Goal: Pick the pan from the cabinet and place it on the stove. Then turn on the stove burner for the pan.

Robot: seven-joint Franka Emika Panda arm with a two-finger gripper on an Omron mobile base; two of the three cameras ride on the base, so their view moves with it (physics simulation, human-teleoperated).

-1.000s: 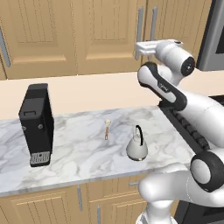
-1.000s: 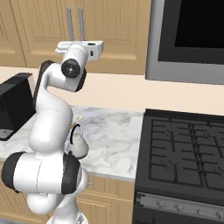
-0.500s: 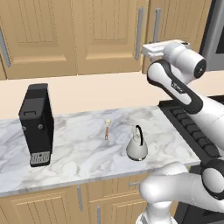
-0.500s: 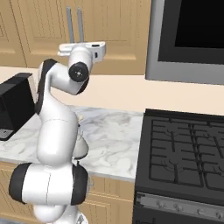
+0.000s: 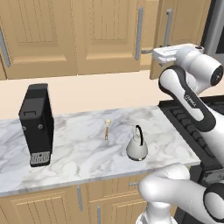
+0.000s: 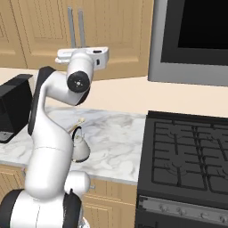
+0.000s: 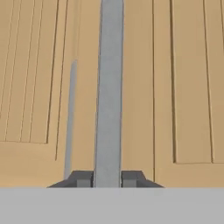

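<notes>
The two-finger claw point(image 7: 107, 178) at the end of the white arm is seen in the hand view closed on a long vertical grey bar handle point(image 7: 108, 87), its two dark finger tips point(image 7: 83, 178) pressed against the bar from either side near its lower end. The handle belongs to a door of the light tan wooden wall cabinet point(image 5: 105, 35) with raised-panel doors. In the left base view this right-hand door point(image 5: 179, 30) is seen swung slightly out from the cabinet face, its lower corner hanging in front of the wall, and the white hand is held level against its handle. A second grey bar handle point(image 7: 70, 118) is seen just beside the gripped one, on the neighbouring door.

The shallow round black frying pan cannot be made out; the cabinet's inside is mostly hidden behind the doors.

On the white marble bench point(image 5: 78, 153) below, a black boxy coffee machine point(image 5: 37, 124) is stood at the left, a silver kettle with a black loop handle point(image 5: 137, 146) is stood toward the front, and a small tan utensil point(image 5: 106, 129) is laid between them, well apart from both. The black gas range with dark cast grates point(image 6: 187, 151) is set just beside the bench's right end, its grates bare, with a large dark-windowed grey appliance point(image 6: 191, 40) mounted above it.
</notes>
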